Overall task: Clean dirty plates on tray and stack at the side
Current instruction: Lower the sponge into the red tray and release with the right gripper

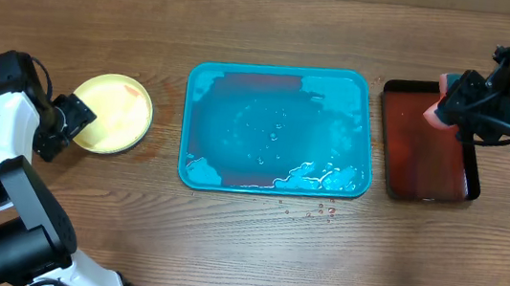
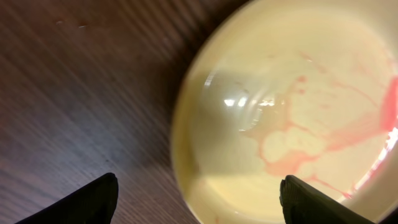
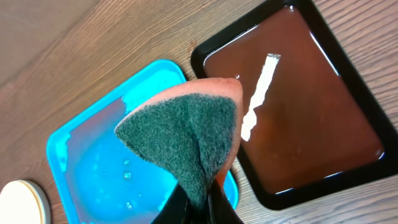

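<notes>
A light yellow-green plate [image 1: 114, 113] with faint red sauce smears lies on the table left of the teal-blue tray [image 1: 358, 87]. It fills the right half of the left wrist view [image 2: 292, 112]. My left gripper [image 1: 79, 121] is open at the plate's left rim, one finger over the wood, one over the plate. My right gripper [image 1: 447, 105] is shut on a folded sponge [image 3: 186, 137], pink with a green scouring face, held above the dark red tray. The teal tray holds water and foam and no plates. Other plates are not in view.
The dark red black-rimmed tray [image 1: 466, 191] stands right of the teal tray and holds liquid; it also shows in the right wrist view [image 3: 367, 124]. Small red droplets [image 1: 319, 211] lie on the wood in front of the teal tray.
</notes>
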`<state>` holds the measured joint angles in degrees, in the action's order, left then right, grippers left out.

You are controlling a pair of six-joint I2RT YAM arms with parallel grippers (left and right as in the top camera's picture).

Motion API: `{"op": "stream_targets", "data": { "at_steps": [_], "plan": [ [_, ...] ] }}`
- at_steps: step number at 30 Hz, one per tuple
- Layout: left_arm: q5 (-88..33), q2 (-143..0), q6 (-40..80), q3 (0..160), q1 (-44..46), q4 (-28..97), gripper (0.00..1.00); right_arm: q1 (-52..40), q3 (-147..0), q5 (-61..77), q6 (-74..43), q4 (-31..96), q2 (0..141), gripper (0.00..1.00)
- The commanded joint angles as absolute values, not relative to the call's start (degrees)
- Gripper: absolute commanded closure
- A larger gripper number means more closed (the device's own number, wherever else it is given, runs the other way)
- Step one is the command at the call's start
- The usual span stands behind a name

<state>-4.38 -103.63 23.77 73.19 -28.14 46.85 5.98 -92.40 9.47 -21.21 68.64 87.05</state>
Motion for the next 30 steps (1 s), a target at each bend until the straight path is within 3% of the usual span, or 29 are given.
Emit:
{"op": "stream_targets", "data": {
  "at_steps": [1, 9, 17, 30],
  "plan": [
    [-10.00, -99.90, 15.38, 77.84, -24.38, 46.70, 0.15, 6.20, -92.66, 6.83, -15.77, 68.40, 86.94, 0.96],
    [-9.87, -97.76, 6.81, 84.97, -8.34, 47.13, 0.09, 6.20, -90.80, 5.04, 0.80, 67.68, 94.78, 0.92],
    [-6.07, -98.24, 5.87, 84.95, 5.58, 43.07, 0.07, 6.20, -89.95, -7.03, 6.50, 64.20, 106.80, 0.96],
    [-2.98, -99.11, 5.78, 84.90, 11.70, 40.64, 0.00, 6.20, -89.95, -7.01, 16.03, 57.21, 117.78, 0.96]
  ]
}}
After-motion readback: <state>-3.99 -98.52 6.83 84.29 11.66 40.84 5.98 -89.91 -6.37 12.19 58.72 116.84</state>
